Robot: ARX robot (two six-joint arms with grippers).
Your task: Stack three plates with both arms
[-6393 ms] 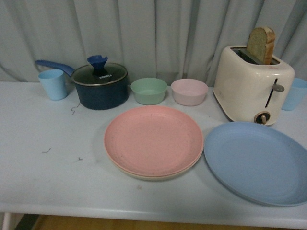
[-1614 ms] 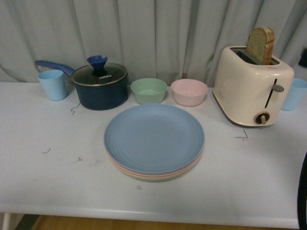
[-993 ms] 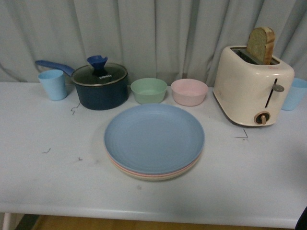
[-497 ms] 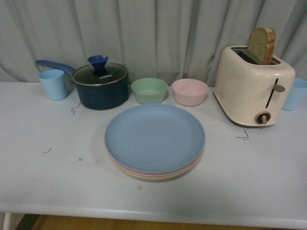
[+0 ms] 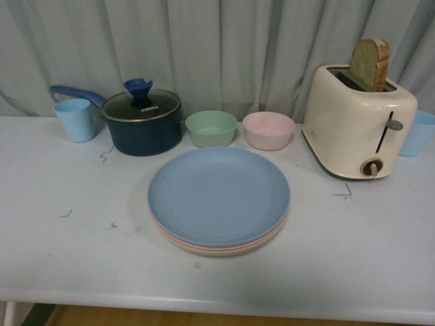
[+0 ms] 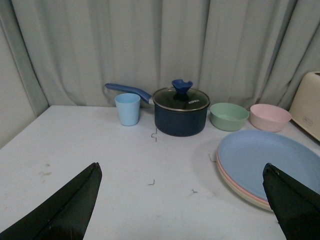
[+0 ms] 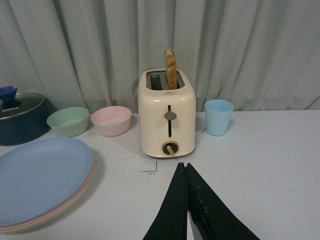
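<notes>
The three plates lie stacked at the table's middle: the light blue plate (image 5: 219,195) on top, a pink rim (image 5: 204,247) under it and a beige rim (image 5: 224,252) at the bottom. The left wrist view shows the stack (image 6: 270,160) past one fingertip, and the right wrist view shows the stack (image 7: 40,177) off to the side. My left gripper (image 6: 182,172) hangs open over bare table beside the stack, holding nothing. My right gripper (image 7: 183,165) is shut and empty, above the table in front of the toaster. Neither arm appears in the front view.
Along the back stand a light blue cup (image 5: 75,119), a dark lidded pot (image 5: 142,122), a green bowl (image 5: 211,128), a pink bowl (image 5: 268,130), a cream toaster (image 5: 359,121) holding bread, and another blue cup (image 5: 417,133). A curtain hangs behind.
The blue plate, beside the pink one 6.4 s ago, now tops the stack. A dark arm edge at the right of the front view has withdrawn out of sight.
</notes>
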